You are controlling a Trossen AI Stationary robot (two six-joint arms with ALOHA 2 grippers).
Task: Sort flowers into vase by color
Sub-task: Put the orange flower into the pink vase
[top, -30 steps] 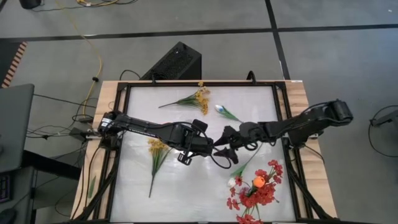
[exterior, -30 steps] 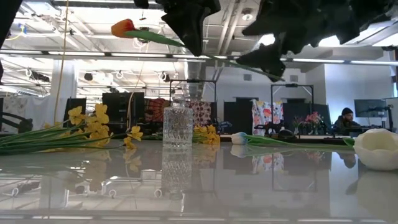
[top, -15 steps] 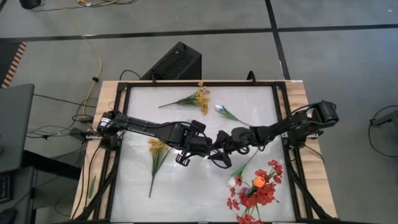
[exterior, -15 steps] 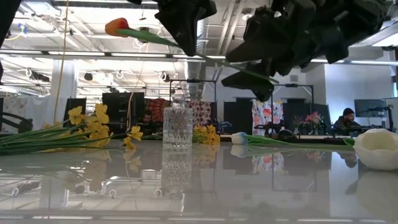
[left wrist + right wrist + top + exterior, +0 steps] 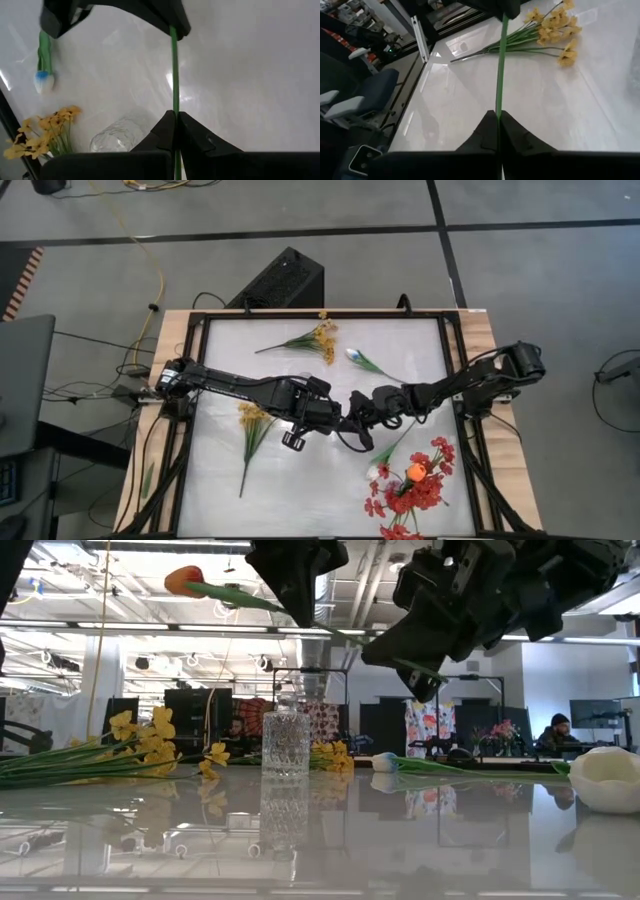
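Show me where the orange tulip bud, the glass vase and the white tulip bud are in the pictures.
orange tulip bud (image 5: 184, 580), low view, on the bud itself.
glass vase (image 5: 285, 745), low view, on its cut-glass body.
white tulip bud (image 5: 43, 82), left wrist view, on the pale bud at the stem's end.

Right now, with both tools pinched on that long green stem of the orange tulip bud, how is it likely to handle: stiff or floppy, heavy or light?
The long green stem spans almost straight between the left tool and right tool, so it looks fairly stiff. The orange tulip bud juts out past the grip without drooping, probably light. The thin stem may slip or twist.
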